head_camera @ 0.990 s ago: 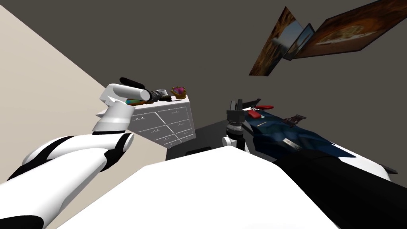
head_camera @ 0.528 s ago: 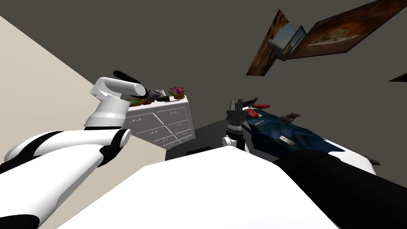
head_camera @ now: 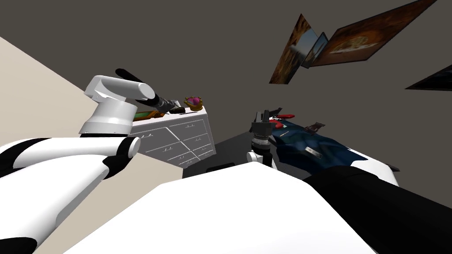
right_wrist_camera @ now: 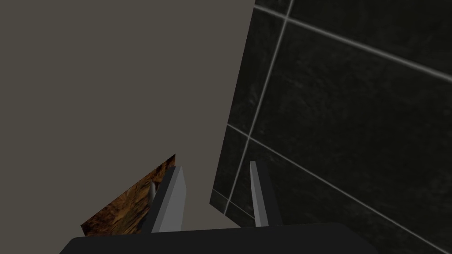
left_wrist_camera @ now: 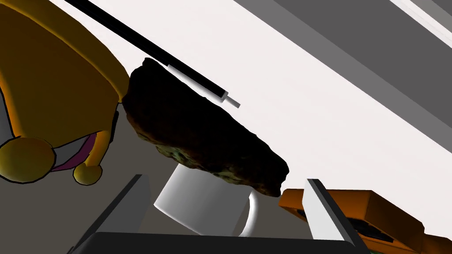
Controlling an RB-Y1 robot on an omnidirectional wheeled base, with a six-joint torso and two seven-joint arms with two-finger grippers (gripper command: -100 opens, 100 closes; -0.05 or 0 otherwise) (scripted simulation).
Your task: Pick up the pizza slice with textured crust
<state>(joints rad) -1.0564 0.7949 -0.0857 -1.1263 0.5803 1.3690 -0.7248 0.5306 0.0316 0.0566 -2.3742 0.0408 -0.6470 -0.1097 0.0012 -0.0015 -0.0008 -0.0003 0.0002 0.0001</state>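
So, our left pincer (left_wrist_camera: pixel 224 178) is out over the top of the white dresser (head_camera: pixel 176 141), blades spread wide with nothing pinched between them. The pizza slice (left_wrist_camera: pixel 198 132) sits on the dresser top just past the tips, roughly in line with the gap. It's a long, lumpy wedge, very dark brown going to black, with a rough, crumbly edge and a few greenish flecks on the side facing the pincer.

Behind the slice there's a smooth white mug (left_wrist_camera: pixel 198 207) with a curved handle. We can't tell if mug and slice touch. One end of the slice is just beside a glossy gold crown (left_wrist_camera: pixel 53 79), rounded, with little balls on its points and a bit of purple. The other end comes close to an orange boxy thing (left_wrist_camera: pixel 379 211) with a dark inset. A thin black rod (left_wrist_camera: pixel 185 75) with a grey tip lies slanted on the white top between the slice and the dresser's front edge.

Room-wise, the dresser has panelled drawers with small handles and stands against a dark grey-brown wall (head_camera: pixel 198 44) hung with brownish framed pictures (head_camera: pixel 353 42). Off to our right is a bed (head_camera: pixel 309 145) with a dark blue cover. Our right pincer (head_camera: pixel 263 115) is held upright between dresser and bed, blades a little apart, empty.
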